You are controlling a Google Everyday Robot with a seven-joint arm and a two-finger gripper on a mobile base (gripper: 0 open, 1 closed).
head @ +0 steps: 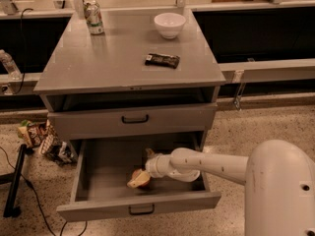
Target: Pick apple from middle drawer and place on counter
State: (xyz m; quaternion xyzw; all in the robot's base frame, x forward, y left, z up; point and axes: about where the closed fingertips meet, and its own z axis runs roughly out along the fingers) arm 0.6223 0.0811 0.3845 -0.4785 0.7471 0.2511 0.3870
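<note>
Camera view: the middle drawer [140, 208] is pulled wide open at the bottom centre of the frame, its grey floor exposed. The white arm sweeps in from the lower right corner and crosses the drawer's right side. The gripper [146, 172] sits down inside the drawer, near the middle of it.

And there's the apple [139, 180], low in the drawer and just to the lower left of the gripper's tip. It looks to be touching the tip. A pale yellowish gripper finger shows in front of it, with the apple's red behind. The gripper is open, not clamped on the apple.

Now the room to move. The drawer's front wall runs just below the apple, close by. The left half of the drawer floor lies bare. Directly above hangs the closed upper drawer front [133, 119] with its black handle, and above that an open slot under the top.

Up on the counter [98, 68] stand three things. A drinks can [93, 17] is at the far left corner and a white bowl [170, 24] at the far middle. A dark wrapped bar [162, 60] lies right of centre. The near left stretch of the counter is bare grey.

On the speckled floor [256, 124] at the left, snack packets [42, 136] sit heaped beside the cabinet.
</note>
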